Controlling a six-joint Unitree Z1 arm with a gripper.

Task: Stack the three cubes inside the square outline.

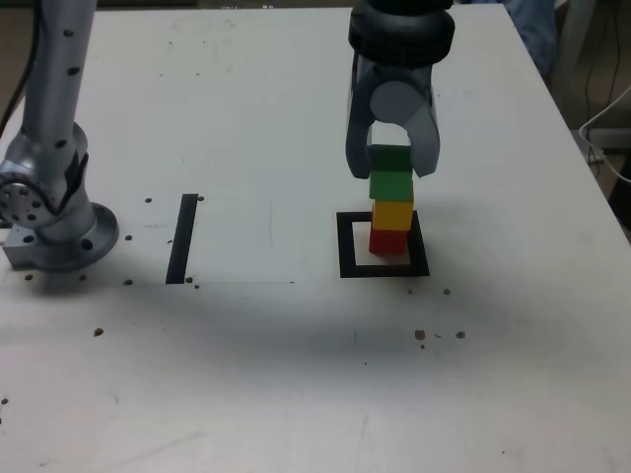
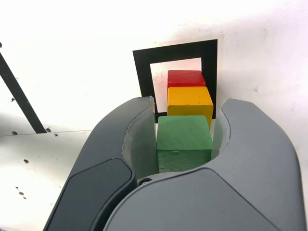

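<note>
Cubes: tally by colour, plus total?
green cube: 1, shut in the gripper, on top of the stack
yellow cube: 1
red cube: 1, at the bottom, inside the square outline
Total: 3

Front overview; close wrist view downward

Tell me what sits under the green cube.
The yellow cube is directly under the green cube, with the red cube at the bottom. The outline's white centre beneath them is partly covered.
</note>
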